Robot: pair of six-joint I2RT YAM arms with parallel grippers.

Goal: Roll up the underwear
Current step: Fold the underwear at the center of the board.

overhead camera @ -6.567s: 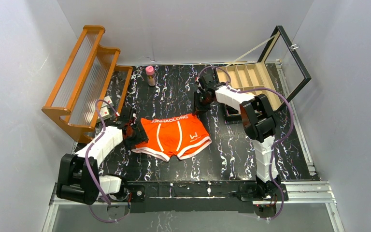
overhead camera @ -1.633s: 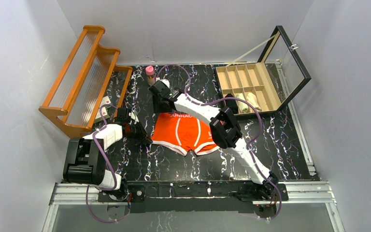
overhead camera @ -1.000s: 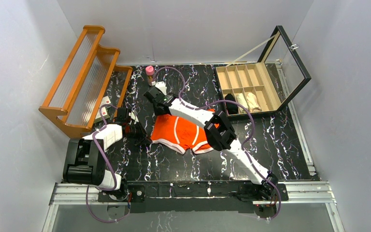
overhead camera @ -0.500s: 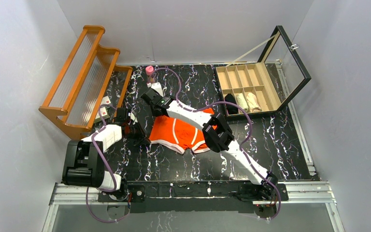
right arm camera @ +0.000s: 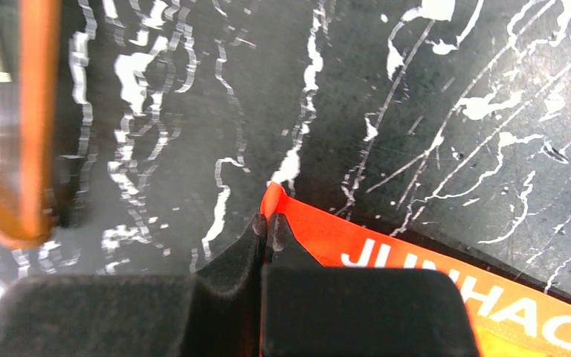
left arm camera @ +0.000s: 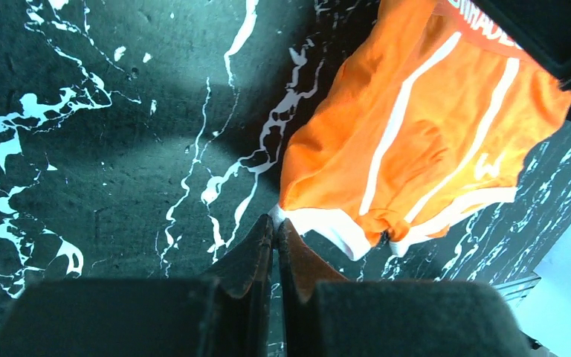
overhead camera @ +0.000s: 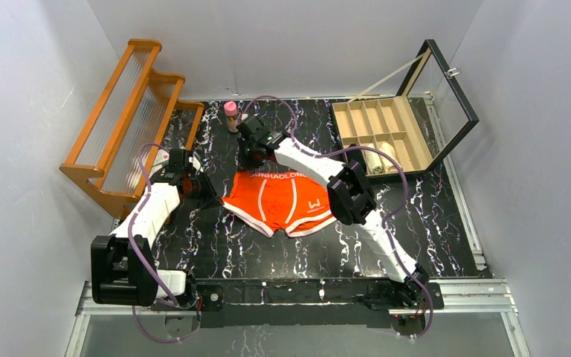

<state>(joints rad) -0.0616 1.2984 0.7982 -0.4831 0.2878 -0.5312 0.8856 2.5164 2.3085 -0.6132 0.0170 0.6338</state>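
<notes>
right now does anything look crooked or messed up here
The bright orange, white-striped cloth underwear lies askew and rumpled, bunched at the crotch; the left gripper and right gripper pinch a leg-hem corner and a waistband corner.

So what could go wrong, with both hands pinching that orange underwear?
Thin grips: the left hand pinches only the white hem corner of the orange underwear, the right hand only the waistband's tip, so either may slip when pulled. The pink-capped bottle stands close to the right hand and might get knocked.
</notes>
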